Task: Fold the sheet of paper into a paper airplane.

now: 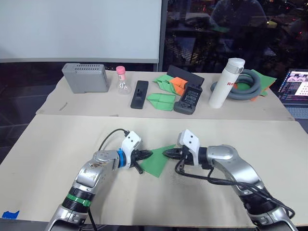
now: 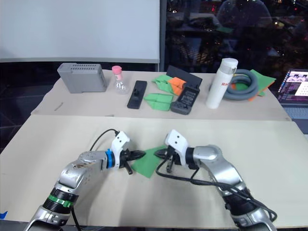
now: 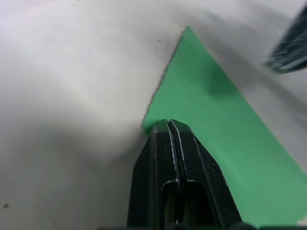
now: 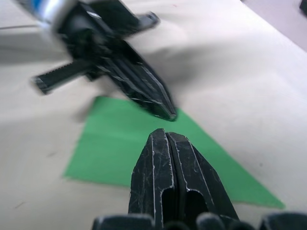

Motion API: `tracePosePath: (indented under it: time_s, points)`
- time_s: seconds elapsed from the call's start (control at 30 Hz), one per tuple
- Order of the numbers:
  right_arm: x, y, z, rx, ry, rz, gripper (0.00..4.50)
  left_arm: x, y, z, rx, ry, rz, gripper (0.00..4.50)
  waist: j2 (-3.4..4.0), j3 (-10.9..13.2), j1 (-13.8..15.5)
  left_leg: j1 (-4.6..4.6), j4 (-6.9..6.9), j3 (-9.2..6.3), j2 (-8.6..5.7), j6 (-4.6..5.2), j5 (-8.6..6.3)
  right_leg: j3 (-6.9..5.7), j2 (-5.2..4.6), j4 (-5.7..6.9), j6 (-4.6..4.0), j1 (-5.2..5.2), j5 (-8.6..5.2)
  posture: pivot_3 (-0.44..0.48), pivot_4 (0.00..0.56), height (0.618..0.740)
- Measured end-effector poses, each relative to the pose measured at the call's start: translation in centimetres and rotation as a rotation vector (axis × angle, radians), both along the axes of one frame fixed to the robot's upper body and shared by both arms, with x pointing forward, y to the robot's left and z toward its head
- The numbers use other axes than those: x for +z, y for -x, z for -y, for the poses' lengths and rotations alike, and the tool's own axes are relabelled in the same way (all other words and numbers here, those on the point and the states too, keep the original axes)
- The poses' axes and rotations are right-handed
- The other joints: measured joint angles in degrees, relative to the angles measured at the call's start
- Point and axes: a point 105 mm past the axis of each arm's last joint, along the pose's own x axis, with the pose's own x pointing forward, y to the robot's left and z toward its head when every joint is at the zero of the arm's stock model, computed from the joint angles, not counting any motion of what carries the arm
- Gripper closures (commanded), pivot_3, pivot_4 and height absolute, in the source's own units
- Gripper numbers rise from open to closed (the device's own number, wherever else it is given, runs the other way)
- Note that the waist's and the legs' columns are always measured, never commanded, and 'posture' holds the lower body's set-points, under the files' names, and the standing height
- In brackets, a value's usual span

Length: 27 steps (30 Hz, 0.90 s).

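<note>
Beige tabletop (image 1: 57, 144) carries both arms. The left end effector (image 1: 147, 154) has its fingers pressed together, tip at one edge of the sheet of paper (image 1: 159, 161); the right end effector (image 1: 167, 153), fingers likewise together, points at the opposite edge. The green sheet, folded into a triangle, lies flat between them.

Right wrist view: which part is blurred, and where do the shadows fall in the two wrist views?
Right wrist view: the left gripper is smeared, while the right gripper is sharp. Left wrist view: a soft shadow lies on the sheet of paper and the table; the far paper tip is soft.
</note>
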Motion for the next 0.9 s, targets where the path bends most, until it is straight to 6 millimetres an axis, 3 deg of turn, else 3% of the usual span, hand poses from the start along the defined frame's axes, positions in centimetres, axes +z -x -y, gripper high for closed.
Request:
tracePosePath:
  time_s: [0.1, 0.33, 0.63, 0.9]
  points:
    - [-1.8, 0.1, -1.1, 0.003, 0.025, -0.040, 4.50, 0.1, -0.1, 0.2, -0.006, -0.009, 0.014, 4.47, 0.00, 0.0, 0.1, -0.10, 0.02, 0.03, -0.07, -0.08, 0.06, 0.03, 0.00, 0.05, 0.00, -0.13, 0.00, 0.000, 0.150, 0.740]
    - [-2.2, 0.1, -2.1, -0.003, 0.029, 0.002, 4.50, 0.4, -1.8, 0.6, 0.019, -0.001, 0.018, 4.47, 0.00, 0.0, 0.0, -0.01, 0.06, 0.04, -0.05, -0.06, 0.05, -0.01, 0.12, 0.13, 0.00, -0.06, 0.00, 0.000, 0.150, 0.740]
    - [-2.7, 0.7, -2.2, -0.056, 0.007, -0.001, 4.50, 3.1, -3.9, 4.8, -0.102, 0.087, 0.097, 4.47, -0.01, 0.0, -0.2, 0.04, 0.09, 0.07, -0.05, -0.06, 0.06, -0.07, 0.21, 0.13, 0.01, 0.04, 0.00, 0.000, 0.150, 0.740]
    - [-2.8, 1.1, -1.7, -0.106, 0.000, 0.000, 4.50, 0.9, -4.0, 7.0, -0.220, 0.019, 0.067, 4.47, -0.01, 0.0, 0.2, 0.06, 0.17, 0.07, -0.12, 0.08, -0.02, -0.14, 0.22, 0.03, 0.03, 0.19, -0.01, 0.000, 0.150, 0.740]
